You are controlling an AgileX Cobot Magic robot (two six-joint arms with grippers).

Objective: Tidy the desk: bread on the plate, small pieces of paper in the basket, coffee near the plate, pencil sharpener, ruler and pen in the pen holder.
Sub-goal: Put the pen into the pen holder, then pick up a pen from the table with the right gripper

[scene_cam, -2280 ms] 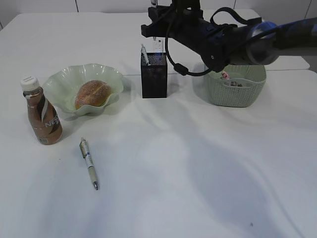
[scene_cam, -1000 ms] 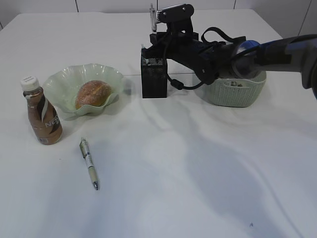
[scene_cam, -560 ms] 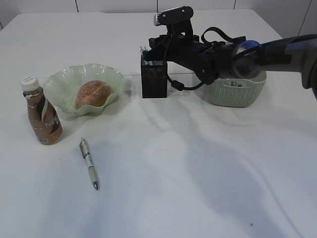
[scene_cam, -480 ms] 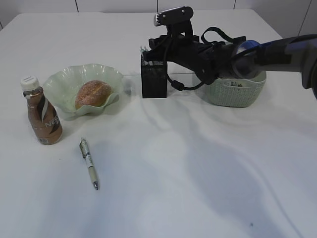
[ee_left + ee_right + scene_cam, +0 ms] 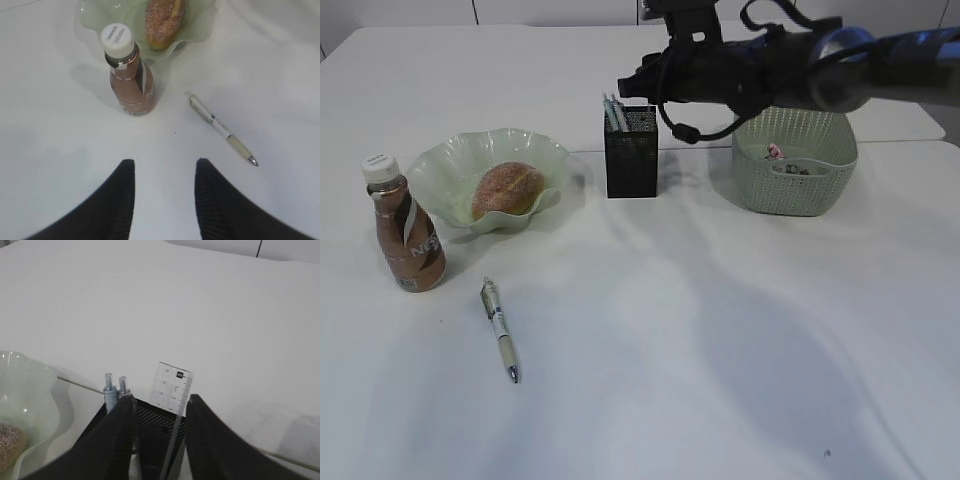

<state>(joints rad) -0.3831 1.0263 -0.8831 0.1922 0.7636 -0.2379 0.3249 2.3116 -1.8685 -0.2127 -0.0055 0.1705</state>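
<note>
Right gripper (image 5: 157,440) above the pen holder (image 5: 150,432), fingers (image 5: 117,440) spread and empty, one to each side of the holder's open top. Ruler (image 5: 172,388) upright inside the holder, rising clear between the two fingers, touched by neither. Two pale blue pen tops (image 5: 114,386) at the holder's left corner, just beside the left finger. In the exterior view, right gripper (image 5: 645,78) raised just above and behind the pen holder (image 5: 631,152), arm reaching in from the right edge over the basket (image 5: 794,163). Small scraps of paper (image 5: 776,152) inside the basket, well to the right of the holder.

Left gripper (image 5: 162,195) high over the desk (image 5: 280,75), fingers (image 5: 122,200) parted, nothing between them. Coffee bottle (image 5: 127,72) upright just ahead of the fingertips, apart from them. Loose pen (image 5: 222,131) flat on the desk ahead and to the right of the gripper, tip pointing right. Plate (image 5: 200,22) beyond the bottle, bread (image 5: 164,20) in it.

In the exterior view, coffee bottle (image 5: 404,225) just left of the plate (image 5: 450,170), bread (image 5: 507,189) in the plate's middle, loose pen (image 5: 500,330) on the desk (image 5: 720,350) in front of both, well apart from the pen holder.
</note>
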